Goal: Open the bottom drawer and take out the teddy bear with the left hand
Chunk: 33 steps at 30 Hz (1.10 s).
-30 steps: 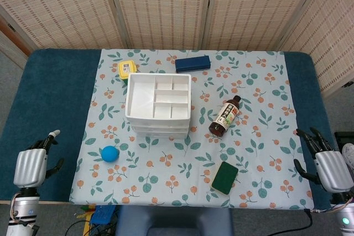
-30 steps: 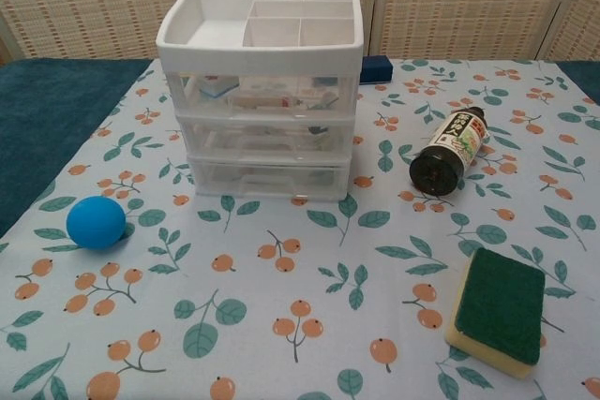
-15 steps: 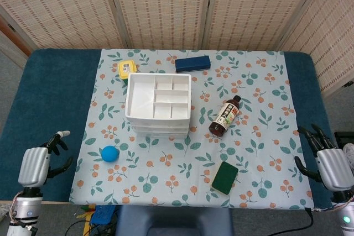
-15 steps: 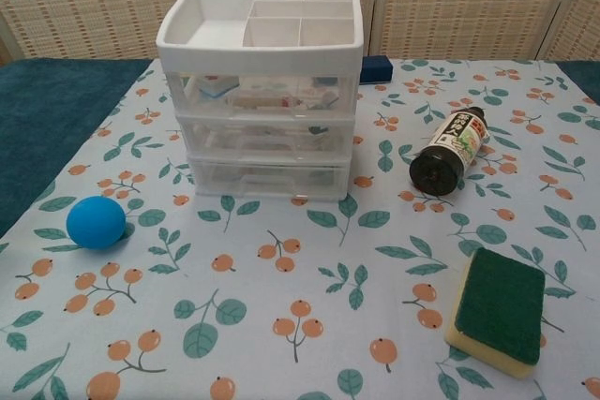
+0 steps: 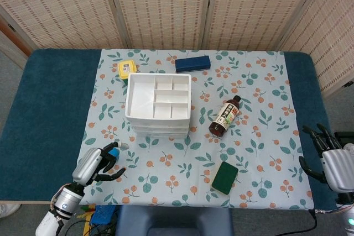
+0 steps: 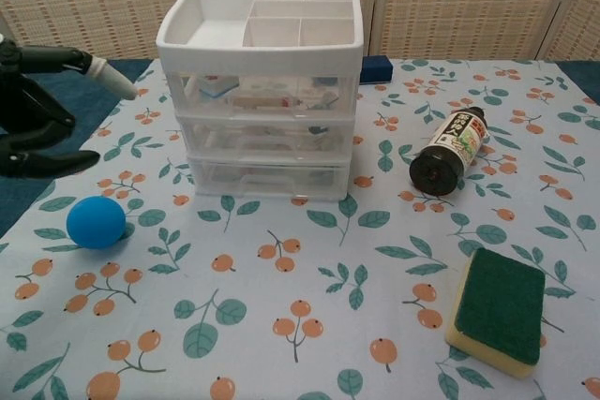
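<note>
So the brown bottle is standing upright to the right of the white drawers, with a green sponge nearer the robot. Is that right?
Not quite. The brown bottle is lying on its side, not standing; the chest view shows its base facing the camera. The rest holds: it is to the right of the white drawers, and the green sponge lies nearer the robot.

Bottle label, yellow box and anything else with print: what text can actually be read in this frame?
Bottle label: print present, too small and blurred to read.
Yellow box lid label: too small to read.
Items inside the top drawer: blurred, no legible text.
Nothing else shows writing.
</note>
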Tool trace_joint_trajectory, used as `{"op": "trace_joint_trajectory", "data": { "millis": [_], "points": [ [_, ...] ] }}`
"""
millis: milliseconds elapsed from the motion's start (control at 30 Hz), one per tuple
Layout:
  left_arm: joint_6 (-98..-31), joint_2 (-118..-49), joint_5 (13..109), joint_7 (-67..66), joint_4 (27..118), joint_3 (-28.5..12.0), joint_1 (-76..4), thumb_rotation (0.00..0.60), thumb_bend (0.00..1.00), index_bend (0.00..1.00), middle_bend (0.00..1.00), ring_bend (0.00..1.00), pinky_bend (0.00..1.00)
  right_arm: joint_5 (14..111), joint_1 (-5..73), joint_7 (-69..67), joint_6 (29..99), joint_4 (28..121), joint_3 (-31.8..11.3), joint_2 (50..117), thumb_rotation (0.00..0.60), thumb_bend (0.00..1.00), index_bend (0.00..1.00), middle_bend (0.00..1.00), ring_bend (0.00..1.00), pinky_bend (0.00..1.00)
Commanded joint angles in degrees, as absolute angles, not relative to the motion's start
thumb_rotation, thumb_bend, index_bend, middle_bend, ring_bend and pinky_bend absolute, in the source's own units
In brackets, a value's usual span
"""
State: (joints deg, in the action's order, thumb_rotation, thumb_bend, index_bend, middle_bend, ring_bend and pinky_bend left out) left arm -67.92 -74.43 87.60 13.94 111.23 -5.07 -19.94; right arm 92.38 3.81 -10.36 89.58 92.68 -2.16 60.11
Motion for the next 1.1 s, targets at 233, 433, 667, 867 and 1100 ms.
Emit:
{"op": "trace_joint_trajectory", "data": {
  "millis": [233, 433, 667, 867, 1100],
  "points": [
    [-53.1, -81.5, 78.3, 26.0, 110.5, -6.2, -28.1, 0.6, 0.36, 0.19, 0.96, 1.0, 1.0, 92.3, 3.7, -10.2, 89.5, 92.9, -2.1, 60.0, 0.6, 0.42, 0.08, 0.2, 0.09, 0.2],
    [-47.8, -87.1, 73.3, 32.5, 106.5, -7.5, -30.8, 0.6, 0.36, 0.14, 0.96, 1.0, 1.0, 92.2, 3.8, -10.0, 89.2, 93.1, -2.1, 60.0, 0.6, 0.42, 0.08, 0.2, 0.1, 0.2],
    [-46.7, -93.9, 65.8, 34.8, 101.7, -10.0, -31.9, 0.6, 0.36, 0.12, 0.96, 1.0, 1.0, 92.2, 3.9, -9.6, 88.8, 93.3, -2.2, 60.0, 0.6, 0.42, 0.08, 0.2, 0.1, 0.2],
    [-44.3, -98.4, 57.5, 37.1, 99.7, -12.6, -32.7, 0.6, 0.36, 0.12, 0.96, 1.0, 1.0, 92.0, 4.2, -9.2, 88.2, 93.6, -2.2, 60.0, 0.6, 0.42, 0.08, 0.2, 0.1, 0.2],
    [-41.5, -100.2, 47.3, 35.9, 98.3, -15.6, -35.0, 0.6, 0.37, 0.08, 0.96, 1.0, 1.0, 92.0, 4.2, -9.0, 88.2, 93.8, -2.2, 60.0, 0.6, 0.42, 0.08, 0.2, 0.11, 0.2]
  ]
}}
